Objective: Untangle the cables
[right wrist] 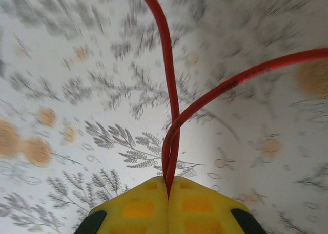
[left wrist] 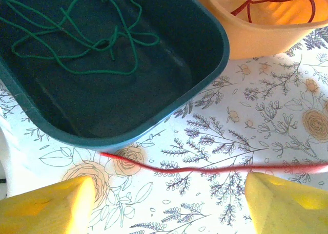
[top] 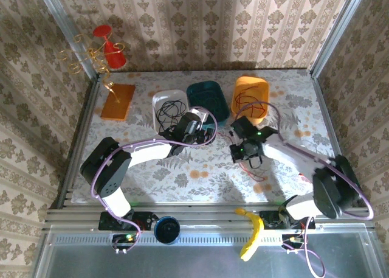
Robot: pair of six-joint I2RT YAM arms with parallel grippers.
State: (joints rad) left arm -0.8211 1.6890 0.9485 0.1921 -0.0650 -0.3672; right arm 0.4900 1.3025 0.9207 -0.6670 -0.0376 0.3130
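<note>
Work is on the red cable [right wrist: 169, 90], judging by how things lie. The black cable [top: 167, 112] sits in the white bin [top: 159, 96] and the green cable [left wrist: 77, 34] lies coiled in the teal bin [left wrist: 215, 65], each apart from the others. Part of the red one is piled in the orange bin [left wrist: 266, 37], while a stretch of it runs across the counter [left wrist: 287, 116] just in front of the teal bin.

The right tool [right wrist: 168, 195] is clenched on a doubled fold of the red cable, with two strands rising out of the pinch and parting over the counter. The left tool [left wrist: 167, 185] hangs released, its yellow fingers [left wrist: 46, 208] spread wide either side of the loose red end on the counter and not touching it.

The next move likely calls for lifting the pinched fold clear and carrying it over the orange bin's rim. The trailing end should drag past the teal bin without catching on it. The left tool may need to come down and pinch that thin end, which lies flat on the counter and leaves little to get under.
</note>
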